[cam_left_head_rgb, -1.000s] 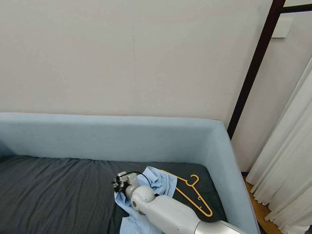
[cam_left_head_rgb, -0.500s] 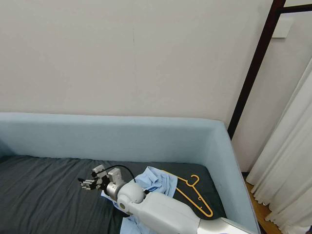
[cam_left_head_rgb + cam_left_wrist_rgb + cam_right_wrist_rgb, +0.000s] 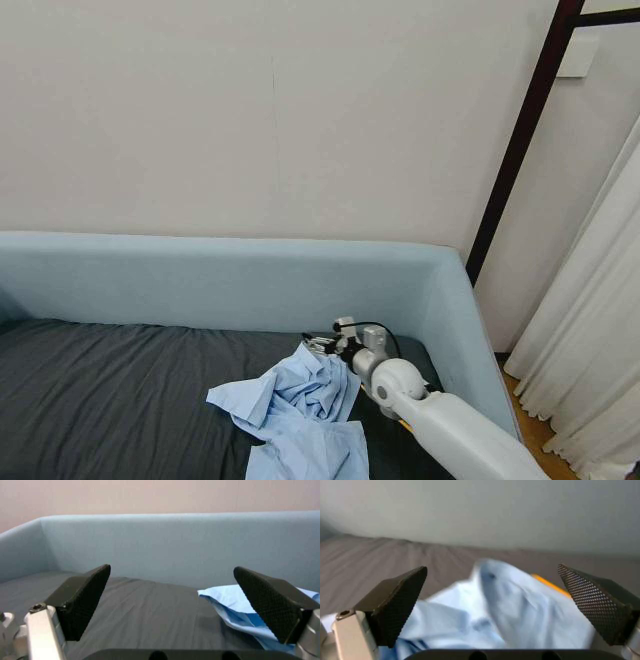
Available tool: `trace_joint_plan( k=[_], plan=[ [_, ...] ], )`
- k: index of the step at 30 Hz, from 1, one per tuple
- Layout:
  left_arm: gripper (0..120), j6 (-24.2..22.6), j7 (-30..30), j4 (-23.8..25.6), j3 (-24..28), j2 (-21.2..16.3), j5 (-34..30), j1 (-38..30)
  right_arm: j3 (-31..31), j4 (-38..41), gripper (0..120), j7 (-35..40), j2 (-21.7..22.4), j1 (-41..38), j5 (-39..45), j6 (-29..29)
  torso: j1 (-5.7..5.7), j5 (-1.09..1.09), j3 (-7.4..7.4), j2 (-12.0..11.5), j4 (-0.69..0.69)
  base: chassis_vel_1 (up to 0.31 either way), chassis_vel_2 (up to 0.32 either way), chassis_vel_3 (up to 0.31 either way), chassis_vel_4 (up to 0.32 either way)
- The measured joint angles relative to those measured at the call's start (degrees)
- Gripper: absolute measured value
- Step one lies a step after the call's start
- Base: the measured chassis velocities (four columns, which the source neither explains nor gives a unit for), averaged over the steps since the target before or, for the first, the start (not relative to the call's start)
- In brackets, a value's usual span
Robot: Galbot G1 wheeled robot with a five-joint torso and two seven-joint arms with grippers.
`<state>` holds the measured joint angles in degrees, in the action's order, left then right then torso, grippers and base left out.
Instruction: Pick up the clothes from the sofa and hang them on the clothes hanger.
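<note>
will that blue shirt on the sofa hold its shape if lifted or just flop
Probably flops: the shirt lies crumpled in soft folds on the sofa, so it should sag from wherever the open right gripper, at its far edge, pinches. Likely light, being thin cloth. It might drag the hanger peeking out beside it. Left gripper is open, facing the sofa.

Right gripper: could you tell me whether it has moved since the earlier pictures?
Yes. The right gripper has swung rightward, toward the right end wall of the sofa.

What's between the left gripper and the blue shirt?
Only bare dark sofa seat lies between the left gripper and the shirt, in the left wrist view.
</note>
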<state>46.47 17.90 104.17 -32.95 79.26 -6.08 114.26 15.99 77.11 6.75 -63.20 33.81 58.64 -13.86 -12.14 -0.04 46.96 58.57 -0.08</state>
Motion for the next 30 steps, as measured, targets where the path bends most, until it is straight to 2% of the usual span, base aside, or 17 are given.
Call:
trace_joint_plan(
  k=[7,15,16,19,25,30],
  plan=[
    [97,-0.9,-0.2,0.1,0.2,-0.4,-0.2,0.1,-4.9,-9.6,100,-3.2,-1.9,2.4,-0.4,1.6,0.00,0.01,0.00,0.0,0.00,0.000,0.000,0.000,0.000],
    [97,-1.9,-1.0,0.4,0.2,-0.9,-1.3,0.8,-7.0,-29.9,100,-10.0,-9.4,-2.2,-7.4,6.4,-0.01,-0.01,0.01,0.0,0.01,0.000,0.000,0.000,0.000],
    [97,-1.9,-1.0,0.4,0.2,-0.9,-1.3,0.8,-7.0,-29.9,100,-10.0,-9.4,-2.2,-7.4,6.4,-0.01,-0.01,0.01,0.0,0.01,0.000,0.000,0.000,0.000],
    [97,-1.9,-1.3,0.4,0.2,-1.2,-1.6,1.2,-8.6,-36.6,100,-14.4,-12.7,-4.0,-10.2,7.9,-0.01,-0.02,0.00,0.0,0.02,0.000,0.000,0.000,0.000],
    [97,-1.9,-1.5,0.5,0.1,-1.5,-1.8,1.9,-10.7,-44.6,100,-18.9,-17.2,-6.2,-15.1,9.8,0.00,-0.02,0.00,0.0,0.01,0.000,0.000,0.000,0.000],
    [97,-1.9,-1.5,1.0,-0.4,-1.9,-1.9,2.5,-12.0,-46.8,100,-20.0,-18.4,-7.1,-17.5,10.7,-0.01,-0.01,0.00,0.0,0.01,0.000,0.000,0.000,0.000]
  ],
)
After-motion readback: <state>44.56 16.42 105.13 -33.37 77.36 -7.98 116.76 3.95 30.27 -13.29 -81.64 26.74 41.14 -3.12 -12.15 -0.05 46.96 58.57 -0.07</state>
